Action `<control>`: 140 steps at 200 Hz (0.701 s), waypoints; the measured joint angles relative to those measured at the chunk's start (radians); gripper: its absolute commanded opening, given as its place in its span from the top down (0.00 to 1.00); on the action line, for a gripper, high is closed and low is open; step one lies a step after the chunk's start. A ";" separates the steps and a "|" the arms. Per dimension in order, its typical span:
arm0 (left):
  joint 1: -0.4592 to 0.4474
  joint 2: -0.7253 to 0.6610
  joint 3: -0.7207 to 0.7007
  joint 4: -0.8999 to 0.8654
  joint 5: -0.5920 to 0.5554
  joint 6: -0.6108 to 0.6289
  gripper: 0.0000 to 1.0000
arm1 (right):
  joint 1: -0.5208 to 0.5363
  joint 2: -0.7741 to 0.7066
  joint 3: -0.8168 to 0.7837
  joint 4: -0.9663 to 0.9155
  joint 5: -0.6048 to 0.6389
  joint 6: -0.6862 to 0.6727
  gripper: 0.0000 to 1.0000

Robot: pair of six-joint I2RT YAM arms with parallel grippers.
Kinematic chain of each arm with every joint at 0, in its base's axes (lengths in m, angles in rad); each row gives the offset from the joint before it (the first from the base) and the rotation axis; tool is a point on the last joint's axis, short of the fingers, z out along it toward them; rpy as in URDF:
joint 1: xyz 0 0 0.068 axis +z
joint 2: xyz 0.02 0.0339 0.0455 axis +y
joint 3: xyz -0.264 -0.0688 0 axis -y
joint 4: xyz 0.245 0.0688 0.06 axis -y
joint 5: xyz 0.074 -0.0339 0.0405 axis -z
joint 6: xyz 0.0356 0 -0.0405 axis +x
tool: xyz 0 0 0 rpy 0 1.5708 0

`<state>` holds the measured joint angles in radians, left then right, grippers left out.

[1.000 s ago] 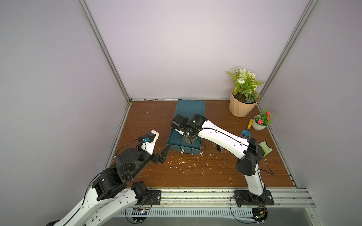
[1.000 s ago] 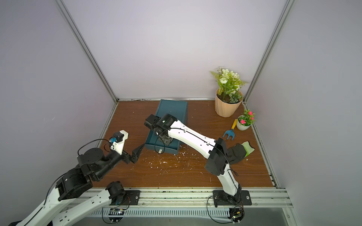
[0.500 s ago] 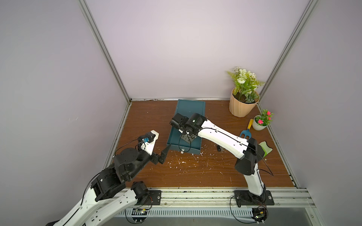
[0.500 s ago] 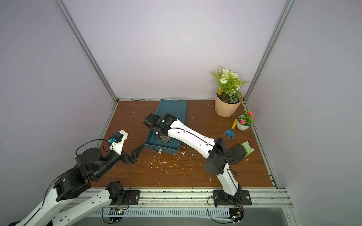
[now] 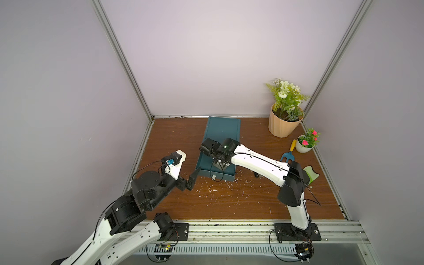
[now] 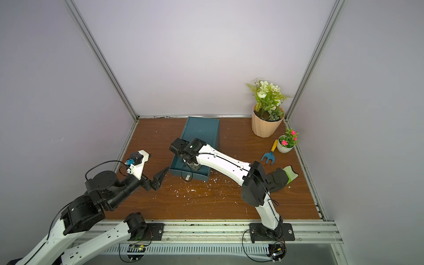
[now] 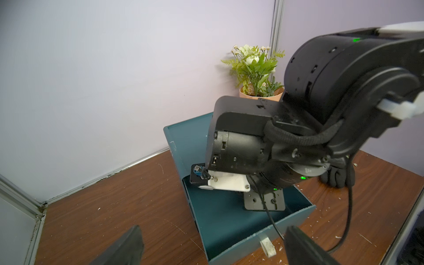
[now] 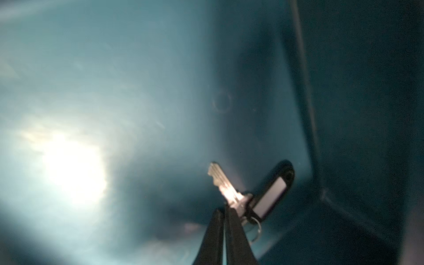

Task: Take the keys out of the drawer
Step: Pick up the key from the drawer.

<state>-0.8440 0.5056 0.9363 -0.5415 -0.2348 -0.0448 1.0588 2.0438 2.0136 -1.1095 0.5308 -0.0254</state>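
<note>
Item: bunch of small silver metal keys with black plastic tag [image 8: 231, 190], still inside the open teal metal drawer [image 7: 252, 231], near its corner.
Change: my right fingers [image 8: 214, 234] have just closed, pinching the key head.
My left fingers [image 7: 124, 247]: spread, empty, just outside the drawer front.
Pending, I judge: lift out.

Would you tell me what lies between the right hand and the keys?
Nothing: the right wrist view shows the right hand shut directly on the keys inside the drawer.

Drawer floor [image 8: 137, 91] — blurred; glove [image 6: 280, 179] — half hidden.
</note>
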 measured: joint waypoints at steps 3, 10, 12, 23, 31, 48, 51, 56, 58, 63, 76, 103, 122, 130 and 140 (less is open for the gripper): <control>0.000 0.000 0.000 0.000 -0.001 0.000 0.01 | 0.000 0.000 0.002 0.003 -0.008 -0.001 0.89; 0.000 0.000 0.000 -0.001 -0.003 0.000 0.01 | 0.000 0.002 0.008 0.010 -0.019 -0.003 0.89; 0.000 0.000 0.000 -0.001 -0.004 0.000 0.01 | 0.000 0.002 0.010 0.011 -0.024 -0.004 0.89; 0.000 0.001 0.000 -0.002 -0.007 0.000 0.01 | 0.000 0.008 0.031 0.016 -0.040 -0.007 0.90; 0.000 0.001 0.000 -0.002 -0.010 -0.001 0.01 | 0.000 0.013 0.046 0.019 -0.044 -0.010 0.91; 0.000 0.002 0.000 -0.002 -0.014 -0.004 0.01 | 0.000 0.018 0.076 0.027 -0.042 -0.017 0.92; 0.000 0.002 0.000 -0.002 -0.014 -0.004 0.01 | 0.000 0.018 0.080 0.029 -0.039 -0.019 0.92; 0.000 0.002 0.000 -0.002 -0.015 -0.005 0.01 | 0.000 0.018 0.085 0.031 -0.037 -0.020 0.92; 0.000 0.002 0.000 -0.002 -0.015 -0.005 0.01 | -0.001 0.018 0.087 0.032 -0.036 -0.020 0.92; 0.000 0.002 0.000 -0.002 -0.015 -0.007 0.01 | -0.001 0.018 0.090 0.034 -0.031 -0.021 0.92; 0.000 0.002 0.000 -0.002 -0.016 -0.008 0.01 | -0.006 0.017 0.090 0.036 -0.019 -0.023 0.92; 0.000 0.002 0.000 -0.002 -0.018 -0.008 0.01 | -0.019 0.011 0.053 0.037 0.017 -0.019 0.92; 0.000 0.003 0.000 -0.001 -0.020 -0.008 0.01 | -0.031 -0.002 -0.004 0.036 0.042 -0.013 0.91; 0.000 0.004 0.000 -0.001 -0.021 -0.008 0.01 | -0.035 -0.012 -0.029 0.047 0.050 -0.011 0.91; 0.000 0.007 0.000 -0.001 -0.021 -0.008 0.01 | -0.036 -0.024 -0.045 0.058 0.056 -0.007 0.91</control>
<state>-0.8440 0.5129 0.9367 -0.5423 -0.2562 -0.0528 1.0225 2.0193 1.9686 -1.0512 0.5865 -0.0322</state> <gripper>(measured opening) 0.986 0.088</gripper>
